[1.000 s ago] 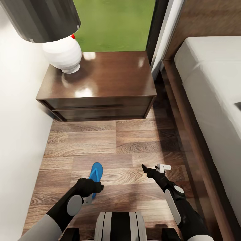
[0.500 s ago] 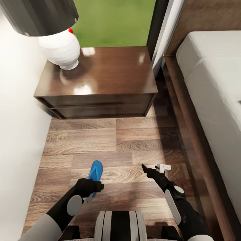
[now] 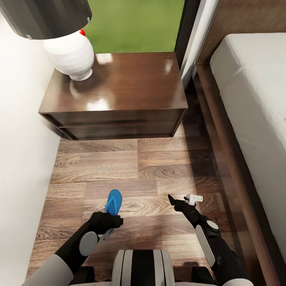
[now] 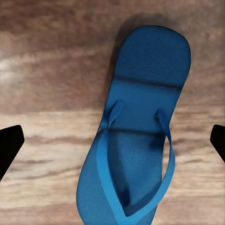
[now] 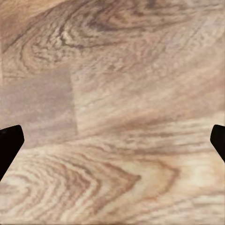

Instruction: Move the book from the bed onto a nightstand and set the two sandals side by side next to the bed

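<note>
One bright blue sandal (image 3: 113,201) lies flat on the wood floor in front of the nightstand (image 3: 115,85), strap side up. In the left wrist view the sandal (image 4: 140,93) lies below and between the wide-apart fingertips (image 4: 9,145). My left gripper (image 3: 110,222) hovers open over the sandal's near end without gripping it. To its right, my right gripper (image 3: 182,198) is open over bare floor (image 5: 112,93), nearer the bed (image 3: 254,91). The book is out of view.
A white lamp (image 3: 69,55) with a dark shade stands on the nightstand's far left corner. A white wall (image 3: 20,159) bounds the left side. The bed's dark frame (image 3: 222,151) runs along the right. The window (image 3: 135,24) is behind the nightstand.
The whole picture has shifted slightly, with the nightstand, the floor and the sandal sliding up the frame together, so the camera moved. Both arms keep the same pose.
</note>
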Robot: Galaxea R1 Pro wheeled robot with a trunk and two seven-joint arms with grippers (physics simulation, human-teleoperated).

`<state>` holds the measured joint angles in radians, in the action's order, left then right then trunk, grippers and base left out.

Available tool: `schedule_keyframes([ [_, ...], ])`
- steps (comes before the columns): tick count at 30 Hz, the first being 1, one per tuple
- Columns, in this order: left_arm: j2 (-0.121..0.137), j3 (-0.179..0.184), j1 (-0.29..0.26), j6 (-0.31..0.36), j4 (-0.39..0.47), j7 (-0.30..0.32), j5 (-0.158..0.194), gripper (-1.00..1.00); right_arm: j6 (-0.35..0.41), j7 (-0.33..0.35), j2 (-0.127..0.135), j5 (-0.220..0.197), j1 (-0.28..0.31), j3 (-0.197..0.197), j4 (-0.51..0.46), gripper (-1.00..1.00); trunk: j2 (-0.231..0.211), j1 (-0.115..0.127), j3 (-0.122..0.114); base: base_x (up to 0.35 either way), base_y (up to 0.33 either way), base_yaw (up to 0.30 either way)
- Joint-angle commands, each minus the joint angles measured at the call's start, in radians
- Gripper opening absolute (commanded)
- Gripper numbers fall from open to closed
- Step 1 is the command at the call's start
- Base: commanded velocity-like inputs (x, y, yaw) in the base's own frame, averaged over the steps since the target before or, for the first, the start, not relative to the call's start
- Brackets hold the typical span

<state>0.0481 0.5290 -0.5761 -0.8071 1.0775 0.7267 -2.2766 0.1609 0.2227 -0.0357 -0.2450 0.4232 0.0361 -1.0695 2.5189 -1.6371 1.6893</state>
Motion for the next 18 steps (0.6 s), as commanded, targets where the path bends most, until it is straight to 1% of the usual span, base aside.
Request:
schedule_keyframes([
  [1, 0.001, 0.003, -0.001, -0.001, 0.001, 0.003, 0.001, 1.0, 0.008, 0.006, -0.001, -0.01, 0.0, 0.004, -0.001, 1.0, 0.0, 0.0, 0.001, 0.0, 0.0, 0.0],
  [18, 0.001, 0.003, -0.001, -0.002, 0.001, 0.002, 0.002, 1.0, 0.008, 0.006, -0.001, -0.008, 0.0, 0.003, -0.001, 1.0, 0.0, 0.0, 0.001, 0.0, 0.0, 0.0],
])
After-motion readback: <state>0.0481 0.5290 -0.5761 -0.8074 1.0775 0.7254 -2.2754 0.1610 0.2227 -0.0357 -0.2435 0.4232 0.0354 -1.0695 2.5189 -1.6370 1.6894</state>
